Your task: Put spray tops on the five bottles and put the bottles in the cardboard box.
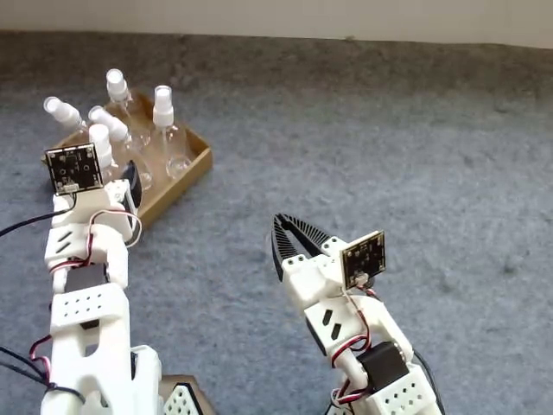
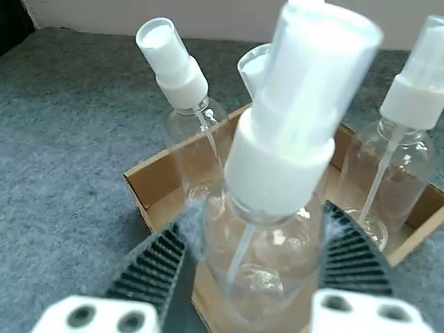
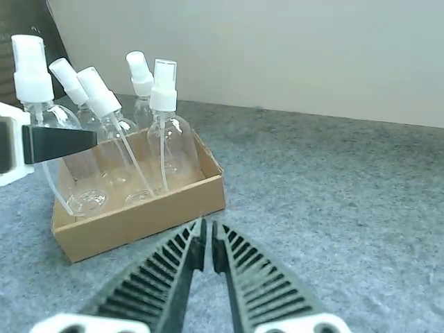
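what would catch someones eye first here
Five clear bottles with white spray tops crowd the cardboard box at the far left of the grey carpet. The left pincer grips one bottle at the box end nearest its arm. The right pincer is shut and empty over bare carpet, pointing toward the box.

Four capped bottles [image 1: 162,108] crowded the cardboard box [image 1: 197,169], their spray tops leaning close together with only narrow gaps between. The left gripper [image 2: 255,229], clamped around a fifth bottle [image 2: 260,277], blocked the box's near end. Wide grey carpet [image 1: 389,156] lay between the box's long side and the right gripper [image 3: 207,236].
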Controlling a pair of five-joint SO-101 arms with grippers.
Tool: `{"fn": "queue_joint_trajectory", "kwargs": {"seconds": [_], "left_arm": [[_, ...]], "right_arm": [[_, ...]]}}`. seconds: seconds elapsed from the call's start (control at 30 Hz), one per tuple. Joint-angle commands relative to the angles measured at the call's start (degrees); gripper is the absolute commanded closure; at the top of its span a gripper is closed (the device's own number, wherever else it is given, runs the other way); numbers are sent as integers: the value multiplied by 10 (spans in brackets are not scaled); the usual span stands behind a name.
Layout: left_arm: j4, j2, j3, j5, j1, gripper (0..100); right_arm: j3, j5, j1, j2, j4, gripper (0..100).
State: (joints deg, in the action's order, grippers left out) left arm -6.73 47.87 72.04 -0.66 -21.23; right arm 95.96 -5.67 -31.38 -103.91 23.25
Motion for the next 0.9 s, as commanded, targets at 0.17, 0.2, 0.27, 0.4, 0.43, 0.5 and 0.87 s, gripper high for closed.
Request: {"fn": "queue_joint_trajectory", "kwargs": {"seconds": [0.17,0.2,0.27,0.4,0.43,0.5,0.87], "left_arm": [[38,-37,-22,-6,11,895],[39,-40,-22,-6,11,895],[50,-44,-20,-6,11,895],[89,-54,0,-6,11,895],[99,-56,7,-6,11,895],[113,-58,17,-6,11,895],[109,-58,21,-6,15,895]], "right_arm": [[95,5,7,-7,4,980],[95,5,7,-7,4,980],[95,5,7,-7,4,980],[95,5,7,-7,4,980],[95,5,7,-7,4,980],[95,5,7,-7,4,980],[95,5,7,-7,4,980]]}}
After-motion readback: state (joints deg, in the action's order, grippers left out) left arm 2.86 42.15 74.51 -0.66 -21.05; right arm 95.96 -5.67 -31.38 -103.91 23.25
